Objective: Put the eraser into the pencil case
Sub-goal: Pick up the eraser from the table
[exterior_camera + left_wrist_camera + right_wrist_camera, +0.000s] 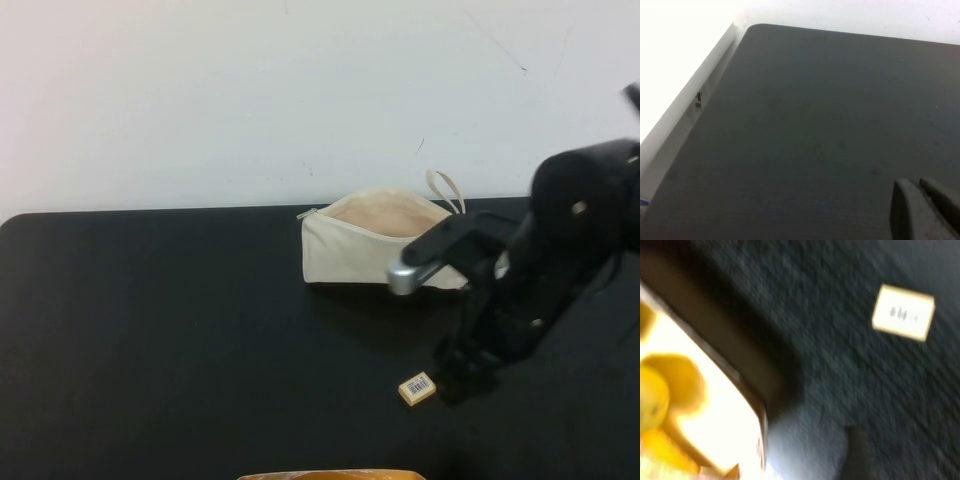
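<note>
— Where's the eraser (417, 387)?
— On the table (150, 320), in front of the open pencil case (375, 240); right gripper (462, 378) just beside it, jaws unclear.
— Left gripper (925, 210)?
— Pressed together, away from the eraser.

bright glare, blurred right wrist view

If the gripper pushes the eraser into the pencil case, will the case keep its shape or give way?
The pencil case looks like soft cloth with a sagging open mouth, so it probably yields and may slide on the smooth table. The eraser is small and flat, so it is unlikely to roll. The right gripper hovers beside it; the left gripper is parked.
</note>
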Controlling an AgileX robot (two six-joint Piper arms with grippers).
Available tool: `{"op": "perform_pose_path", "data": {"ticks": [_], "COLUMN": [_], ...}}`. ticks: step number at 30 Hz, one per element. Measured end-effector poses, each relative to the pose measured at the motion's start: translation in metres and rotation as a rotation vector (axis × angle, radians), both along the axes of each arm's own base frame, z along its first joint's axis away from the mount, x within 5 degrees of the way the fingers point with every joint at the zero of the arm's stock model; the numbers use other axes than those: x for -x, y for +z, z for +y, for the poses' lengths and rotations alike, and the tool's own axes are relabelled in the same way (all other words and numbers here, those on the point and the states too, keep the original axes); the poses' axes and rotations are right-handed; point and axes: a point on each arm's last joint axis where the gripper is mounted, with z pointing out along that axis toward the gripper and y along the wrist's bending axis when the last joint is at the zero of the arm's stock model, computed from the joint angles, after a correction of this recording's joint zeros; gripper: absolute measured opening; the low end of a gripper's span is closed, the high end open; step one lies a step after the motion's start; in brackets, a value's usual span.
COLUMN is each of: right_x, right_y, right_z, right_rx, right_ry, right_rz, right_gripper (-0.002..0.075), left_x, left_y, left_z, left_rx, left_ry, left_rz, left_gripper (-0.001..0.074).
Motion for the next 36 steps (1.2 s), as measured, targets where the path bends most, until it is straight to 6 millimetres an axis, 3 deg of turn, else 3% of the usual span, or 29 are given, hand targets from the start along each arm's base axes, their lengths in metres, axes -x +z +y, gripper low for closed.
{"op": "perform_pose_path", "data": {"ticks": [2, 4, 12, 22, 30, 33, 36], "right_x": [-0.004, -0.006, -0.026, -0.055, -0.057, -0.056, -0.054], "right_y": [-0.008, -0.016, -0.040, -0.067, -0.080, -0.080, -0.080], "right_z": [0.008, 0.015, 0.037, 0.050, 0.052, 0.051, 0.050], "right_rx": [-0.010, -0.018, 0.000, 0.130, 0.163, 0.179, 0.190], "right_ry": [0.006, 0.014, 0.022, 0.000, 0.000, 0.003, 0.005], "right_rz": [-0.024, -0.042, -0.033, 0.004, 0.049, 0.072, 0.089], "right_gripper": [0.0485, 0.0519, 0.0535, 0.0476, 0.0466, 0.0414, 0.0298], "left_x": [0.000, 0.000, 0.000, 0.000, 0.000, 0.000, 0.000], "left_y": [0.000, 0.000, 0.000, 0.000, 0.000, 0.000, 0.000], "left_z": [0.000, 0.000, 0.000, 0.000, 0.000, 0.000, 0.000], "left_rx": [0.000, 0.000, 0.000, 0.000, 0.000, 0.000, 0.000], "left_ry": [0.000, 0.000, 0.000, 0.000, 0.000, 0.000, 0.000], "left_rz": [0.000, 0.000, 0.000, 0.000, 0.000, 0.000, 0.000], "left_gripper": [-0.0001, -0.0001, -0.0001, -0.0001, -0.0001, -0.0001, -0.0001]}}
